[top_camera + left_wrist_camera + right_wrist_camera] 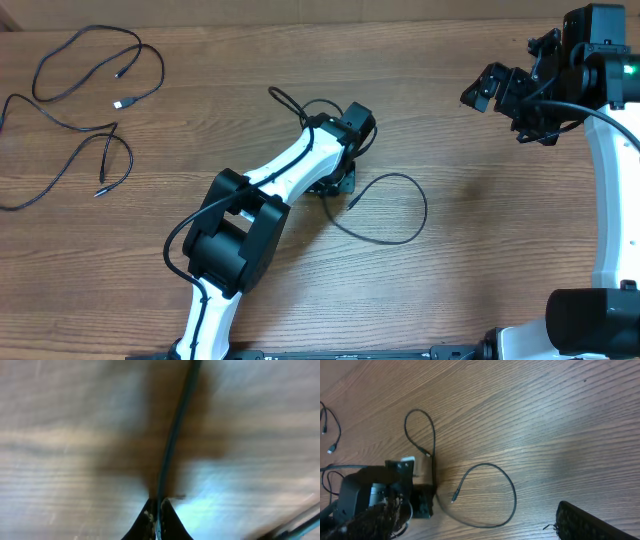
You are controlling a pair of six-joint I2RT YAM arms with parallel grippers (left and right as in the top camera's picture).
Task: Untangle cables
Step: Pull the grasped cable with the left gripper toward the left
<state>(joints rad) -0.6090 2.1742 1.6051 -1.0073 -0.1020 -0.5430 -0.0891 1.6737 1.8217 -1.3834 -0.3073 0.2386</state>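
The left gripper (338,186) is down near the centre of the worktop (480,250). Its fingers (147,519) are pinched almost fully together on a thin black cable (173,435), which loops out over the wood toward 4 o'clock from the gripper. Other loose cables (161,72) lie well apart at 10 o'clock. The right gripper (487,92) hangs at 2 o'clock, and it is open.

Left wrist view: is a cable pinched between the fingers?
Yes, the thin dark cable runs straight down the frame into the nearly closed fingers.
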